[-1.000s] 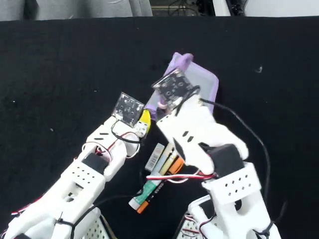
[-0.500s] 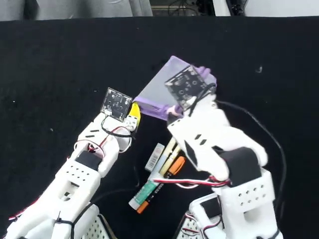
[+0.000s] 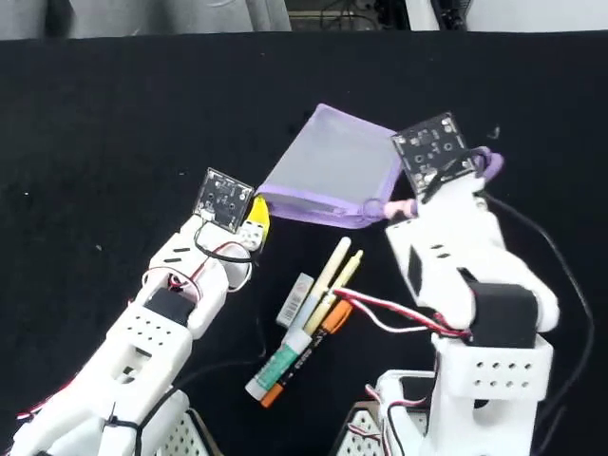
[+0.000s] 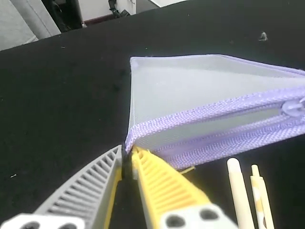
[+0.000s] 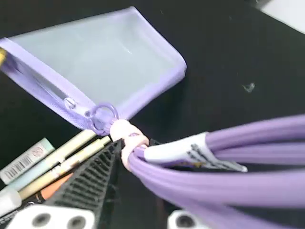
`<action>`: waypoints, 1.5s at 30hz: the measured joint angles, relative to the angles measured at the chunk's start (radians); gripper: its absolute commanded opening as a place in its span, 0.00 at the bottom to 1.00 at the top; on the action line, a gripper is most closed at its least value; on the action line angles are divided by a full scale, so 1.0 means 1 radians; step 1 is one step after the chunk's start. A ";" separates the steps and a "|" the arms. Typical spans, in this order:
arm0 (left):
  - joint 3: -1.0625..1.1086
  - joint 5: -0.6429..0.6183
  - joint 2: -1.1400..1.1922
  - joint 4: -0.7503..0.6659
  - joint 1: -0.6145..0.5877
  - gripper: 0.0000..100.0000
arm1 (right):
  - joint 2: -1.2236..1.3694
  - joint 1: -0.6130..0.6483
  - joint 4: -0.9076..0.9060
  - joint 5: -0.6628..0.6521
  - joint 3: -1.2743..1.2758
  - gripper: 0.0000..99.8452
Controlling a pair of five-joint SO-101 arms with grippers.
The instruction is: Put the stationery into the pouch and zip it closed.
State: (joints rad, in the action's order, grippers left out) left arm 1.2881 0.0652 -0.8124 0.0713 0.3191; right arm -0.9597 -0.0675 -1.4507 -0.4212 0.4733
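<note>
My left tool (image 4: 127, 161) clamps one corner of the pouch (image 3: 328, 171), and my right tool (image 5: 123, 149) is pinched shut on its purple cord (image 5: 214, 162) at the zipper end. I see the pouch held up over the black bench (image 3: 114, 114) between them, pens (image 3: 318, 294) loose just beside it.

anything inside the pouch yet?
Looks empty: the see-through pouch shows no shapes inside. The pens lie outside on the table. The corner in the left gripper is covered.
</note>
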 measured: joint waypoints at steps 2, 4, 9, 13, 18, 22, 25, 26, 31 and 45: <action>0.000 0.002 0.000 0.000 0.002 0.03 | 0.000 -0.028 -0.021 -0.020 -0.040 0.01; 0.000 0.003 0.000 0.000 0.002 0.03 | 0.000 -0.044 -0.051 -0.038 -0.077 0.01; -0.002 0.003 0.000 0.000 -0.012 0.03 | 0.000 -0.046 -0.103 -0.048 -0.130 0.01; -0.002 0.003 0.000 0.000 -0.012 0.03 | 0.000 -0.028 -0.109 -0.049 -0.141 0.01; 0.000 0.003 0.000 0.000 -0.018 0.03 | -0.002 0.092 -0.141 -0.049 -0.143 0.01; 0.000 -0.002 0.000 0.000 -0.009 0.08 | -0.002 0.123 -0.143 -0.049 -0.143 0.01; 0.000 -0.034 0.000 0.000 -0.003 0.18 | -0.002 0.127 -0.143 -0.049 -0.143 0.01; 0.000 -0.041 0.000 0.000 -0.003 0.20 | -0.002 0.130 -0.143 -0.049 -0.143 0.01; 0.000 -0.066 0.000 0.000 0.000 0.19 | -0.002 0.132 -0.143 -0.049 -0.143 0.01; -0.153 -0.069 0.385 -0.114 0.028 0.19 | -0.002 0.132 -0.143 -0.049 -0.143 0.01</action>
State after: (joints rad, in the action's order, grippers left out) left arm 1.1347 -0.0038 -0.4273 -0.0422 0.3468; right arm -0.9613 0.0644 -1.5934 -0.4703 0.3307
